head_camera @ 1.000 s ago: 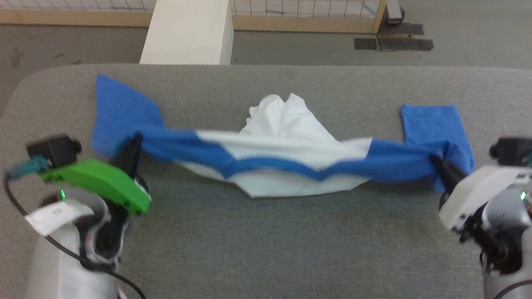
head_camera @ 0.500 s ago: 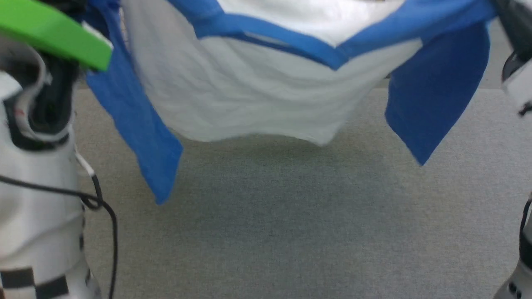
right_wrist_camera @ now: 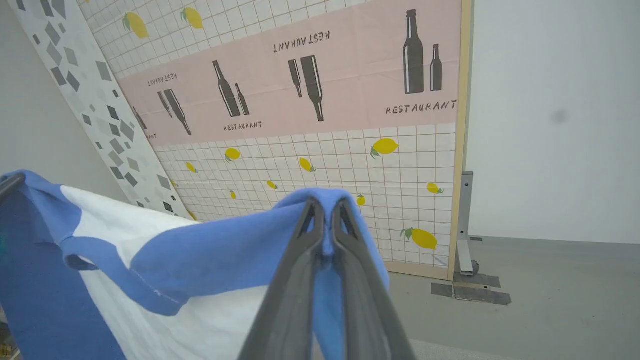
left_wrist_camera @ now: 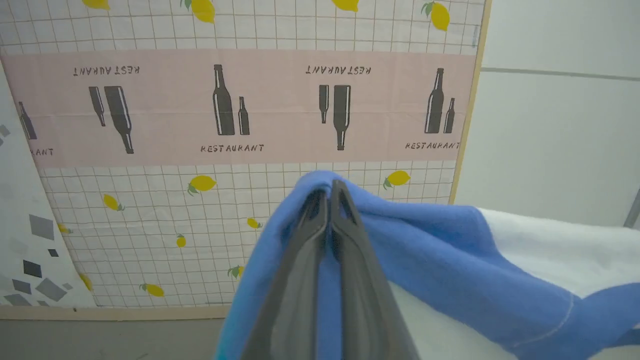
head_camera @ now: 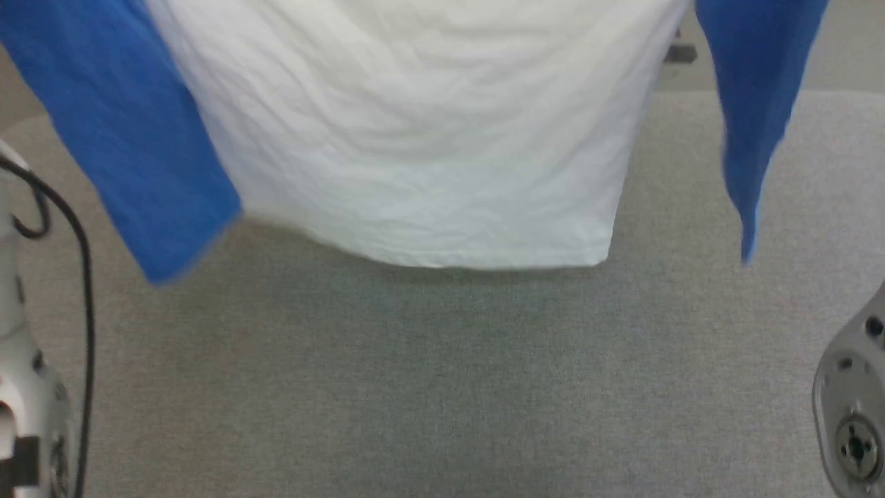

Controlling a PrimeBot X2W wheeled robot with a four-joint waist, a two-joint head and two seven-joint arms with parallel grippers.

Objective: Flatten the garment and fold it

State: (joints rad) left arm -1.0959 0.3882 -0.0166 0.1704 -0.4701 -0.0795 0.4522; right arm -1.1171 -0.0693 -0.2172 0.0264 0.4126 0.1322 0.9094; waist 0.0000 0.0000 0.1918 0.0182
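The garment (head_camera: 429, 138) hangs in the air above the grey table (head_camera: 442, 373). Its white body drops to a straight hem and a blue sleeve dangles on each side. In the left wrist view my left gripper (left_wrist_camera: 330, 187) is shut on the blue shoulder cloth of the garment (left_wrist_camera: 430, 250), which drapes over the fingertips. In the right wrist view my right gripper (right_wrist_camera: 327, 205) is shut on the other blue shoulder of the garment (right_wrist_camera: 220, 255), with the blue neckband and white body stretching off to the left.
A screen printed with lemons and bottles (left_wrist_camera: 235, 120) stands beyond the table, beside a pale wall (right_wrist_camera: 550, 120) and grey floor (right_wrist_camera: 550, 280). Pale arm parts sit at the left edge (head_camera: 21, 387) and lower right edge (head_camera: 854, 415) of the head view.
Both grippers have lifted the garment off the table. It was bunched on the surface a second ago and now hangs full length, the sleeves swinging down. The head view has also shifted.
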